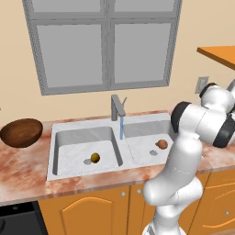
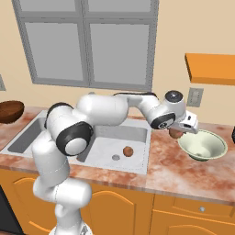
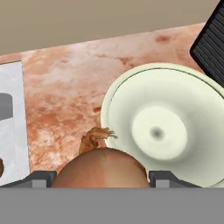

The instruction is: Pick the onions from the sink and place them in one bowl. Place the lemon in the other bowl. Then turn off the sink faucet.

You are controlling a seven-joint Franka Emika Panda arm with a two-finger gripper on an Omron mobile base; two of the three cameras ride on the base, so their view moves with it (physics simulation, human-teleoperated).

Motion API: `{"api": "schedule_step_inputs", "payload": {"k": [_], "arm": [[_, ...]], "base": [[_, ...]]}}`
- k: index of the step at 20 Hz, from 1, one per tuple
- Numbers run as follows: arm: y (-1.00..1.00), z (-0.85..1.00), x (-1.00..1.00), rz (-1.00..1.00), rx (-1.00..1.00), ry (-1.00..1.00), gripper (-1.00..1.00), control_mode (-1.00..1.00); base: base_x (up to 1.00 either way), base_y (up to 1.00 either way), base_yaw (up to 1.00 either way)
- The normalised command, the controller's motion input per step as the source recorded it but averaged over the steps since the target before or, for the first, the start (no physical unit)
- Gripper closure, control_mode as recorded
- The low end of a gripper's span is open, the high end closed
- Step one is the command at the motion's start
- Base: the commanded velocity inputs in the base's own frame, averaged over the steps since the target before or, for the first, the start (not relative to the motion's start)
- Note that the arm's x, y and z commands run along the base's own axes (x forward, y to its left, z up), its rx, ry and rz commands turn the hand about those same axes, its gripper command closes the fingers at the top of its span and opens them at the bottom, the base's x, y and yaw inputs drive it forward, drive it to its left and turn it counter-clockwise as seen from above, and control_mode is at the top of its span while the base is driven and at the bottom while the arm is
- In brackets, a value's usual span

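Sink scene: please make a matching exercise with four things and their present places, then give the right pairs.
Things:
1. lemon
2. held onion
3. second onion
4. wooden bowl

Places:
A. right basin
B. between the gripper fingers, near the pale bowl
C. counter left of the sink
D. left basin

Pairs: 1-D, 2-B, 3-A, 4-C

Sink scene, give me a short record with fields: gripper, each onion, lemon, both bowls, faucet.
gripper: shut on an onion, held beside the pale bowl's near rim
held onion: between the finger tips, above the counter, not yet over the bowl
second onion: in the right basin, near its drain
lemon: in the left basin, by the drain
pale bowl: on the counter right of the sink, nothing in it
wooden bowl: on the counter left of the sink
faucet: water running
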Motion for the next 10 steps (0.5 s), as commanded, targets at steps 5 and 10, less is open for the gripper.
{"api": "schedule_step_inputs", "payload": {"k": [5,10], "arm": [[-0.38,-0.02,0.06,0.00,0.00,-0.06,1.00,-1.00],[-0.38,-0.11,0.12,0.00,0.00,-0.08,1.00,-1.00]], "base": [[0.00,0.00,0.00],[0.00,0.00,0.00]]}}
